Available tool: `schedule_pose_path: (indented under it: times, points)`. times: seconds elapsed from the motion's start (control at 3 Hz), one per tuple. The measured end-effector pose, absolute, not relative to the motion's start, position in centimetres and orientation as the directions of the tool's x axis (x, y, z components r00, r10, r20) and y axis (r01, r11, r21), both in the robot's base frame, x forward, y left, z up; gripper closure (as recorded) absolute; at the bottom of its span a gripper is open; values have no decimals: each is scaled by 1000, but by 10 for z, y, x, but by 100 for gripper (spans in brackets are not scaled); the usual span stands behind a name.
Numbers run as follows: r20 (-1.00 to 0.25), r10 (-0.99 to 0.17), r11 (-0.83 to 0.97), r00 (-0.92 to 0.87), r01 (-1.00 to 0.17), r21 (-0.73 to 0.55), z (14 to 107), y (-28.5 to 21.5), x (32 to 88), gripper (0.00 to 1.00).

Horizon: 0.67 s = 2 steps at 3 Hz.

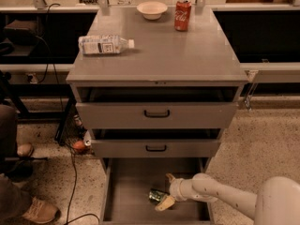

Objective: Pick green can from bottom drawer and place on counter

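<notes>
- Speckled stone floor (267, 139) surrounds a grey three-drawer cabinet. Its lowest tray, the bottom drawer (133, 184), is pulled fully out towards the camera.
- The green can (156, 195) lies on its side on the floor of the bottom drawer, near the front and a little right of the middle.
- The claw (164, 192) is down inside the bottom drawer, and its white arm (220, 197) comes in over the drawer's right wall. Its fingers are apart. One pale finger (165, 203) lies against the can's near side and the other sits further back. I cannot tell whether the can is properly between them.
- The step in hand looks like the grasp, so the can is not yet secured.
- To grip well, centre the can's round body between the fingers before closing. A can lying down will roll if only one finger touches it.
- Close across the body rather than the metal ends, and firmly, because the shiny skin is slippery.
- Lift straight up and out towards the front of the bottom drawer. The two part-open drawers (157, 114) overhang its back half, so a rise there would strike them.
- The surface (183, 60), high above the bottom drawer, has bare space at its front and right.
- On that surface, a water bottle (104, 44), a bowl (152, 9) and a red Coca-Cola can (183, 14) sit further back and to the left, and the set-down should keep away from them.
</notes>
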<state>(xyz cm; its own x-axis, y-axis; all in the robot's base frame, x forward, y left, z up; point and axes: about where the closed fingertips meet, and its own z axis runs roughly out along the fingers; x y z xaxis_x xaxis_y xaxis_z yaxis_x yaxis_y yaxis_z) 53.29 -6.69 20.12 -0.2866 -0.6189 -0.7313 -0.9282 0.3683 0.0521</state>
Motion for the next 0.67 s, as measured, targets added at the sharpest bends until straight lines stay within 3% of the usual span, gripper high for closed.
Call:
schedule_pose_path:
  times: [0.67]
  points:
    - [-703, -688, 308, -182, -950, -56, 160, -65, 537, 0]
